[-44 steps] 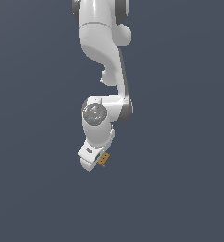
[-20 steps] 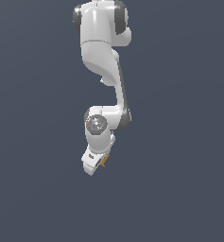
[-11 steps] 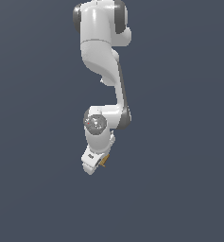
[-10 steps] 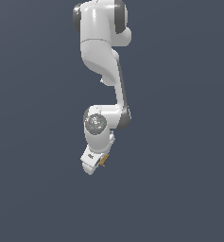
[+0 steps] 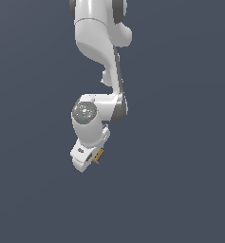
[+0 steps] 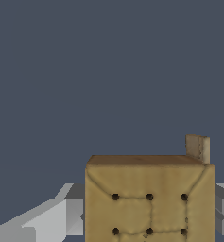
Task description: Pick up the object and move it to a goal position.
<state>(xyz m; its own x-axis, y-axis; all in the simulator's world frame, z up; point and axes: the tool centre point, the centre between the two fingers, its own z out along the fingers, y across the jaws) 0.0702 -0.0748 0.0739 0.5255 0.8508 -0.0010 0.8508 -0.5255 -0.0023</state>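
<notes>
A: Where was the small flat tan-brown square block with dark dots [image 6: 149,203]?
B: Between the white gripper's [image 5: 88,159] fingers [image 6: 47,222], clamped on both sides in the wrist view. A grey finger showed on each side of it, touching.

A: Exterior view?
B: White jointed robot arm [image 5: 98,71] hung from the top, gripper at its low end, tilted. Only a tan sliver of the block [image 5: 99,156] stuck out at the gripper's side toward the exterior view's right.

A: Containers?
B: None visible. Plain dark grey-blue backdrop [image 5: 180,142] all around, block up off anything.
</notes>
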